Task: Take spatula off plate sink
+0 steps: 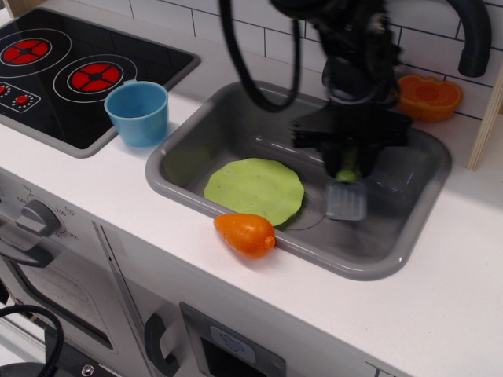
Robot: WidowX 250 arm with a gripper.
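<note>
My gripper (348, 161) is shut on the spatula (346, 195) by its light-green handle. The grey slotted blade hangs down over the right half of the sink (416, 208), apart from the plate; whether it touches the floor I cannot tell. The lime-green plate (253, 189) lies flat and bare on the sink floor at the left. The arm hides the back wall of the sink and part of the faucet.
An orange toy carrot (245, 234) lies on the sink's front rim. A blue cup (138, 112) stands left of the sink beside the black stovetop (71, 71). A black faucet (471, 35) and an orange half fruit (428, 96) are behind the sink.
</note>
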